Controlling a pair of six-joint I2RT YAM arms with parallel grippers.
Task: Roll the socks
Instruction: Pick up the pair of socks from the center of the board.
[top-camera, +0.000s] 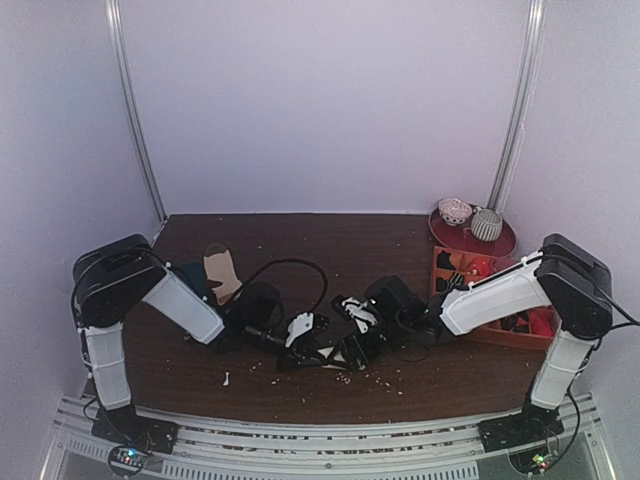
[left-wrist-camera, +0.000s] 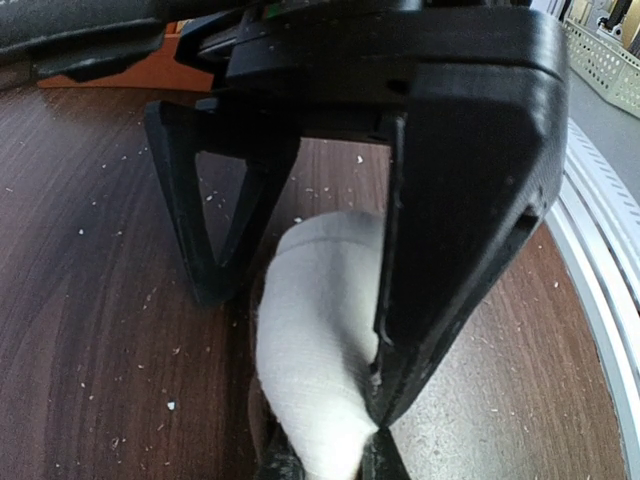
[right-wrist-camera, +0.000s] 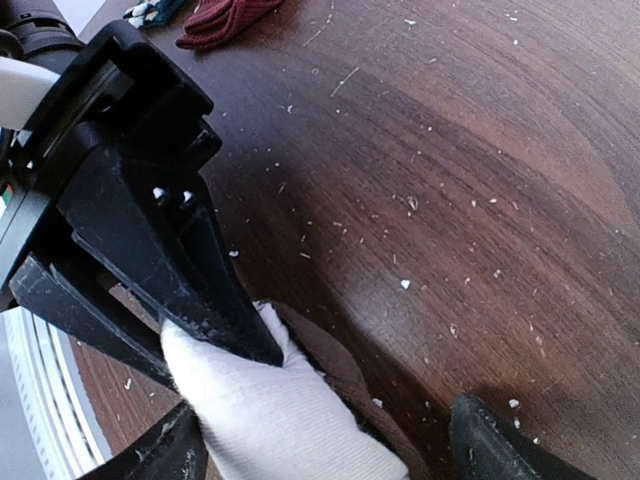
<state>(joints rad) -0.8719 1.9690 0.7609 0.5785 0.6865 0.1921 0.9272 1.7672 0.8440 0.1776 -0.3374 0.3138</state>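
A cream-white sock (left-wrist-camera: 320, 330) lies on the dark wooden table (left-wrist-camera: 90, 300) between both grippers. My left gripper (left-wrist-camera: 330, 462) is shut on the sock's near part, its two black tips pinching the fabric. In the right wrist view the sock (right-wrist-camera: 270, 410) shows a tan-brown edge (right-wrist-camera: 345, 370). My right gripper (right-wrist-camera: 330, 450) is open, its fingers spread wide on either side of the sock. In the top view the left gripper (top-camera: 303, 342) and right gripper (top-camera: 348, 340) meet at the front middle, and they hide most of the sock.
A tan sock (top-camera: 222, 270) lies beside a dark teal one (top-camera: 203, 285) at the back left. A red plate (top-camera: 500, 243) with two small bowls stands at the back right, with an orange box (top-camera: 495, 332) in front of it. A dark red cloth (right-wrist-camera: 225, 18) lies far off. Crumbs dot the table.
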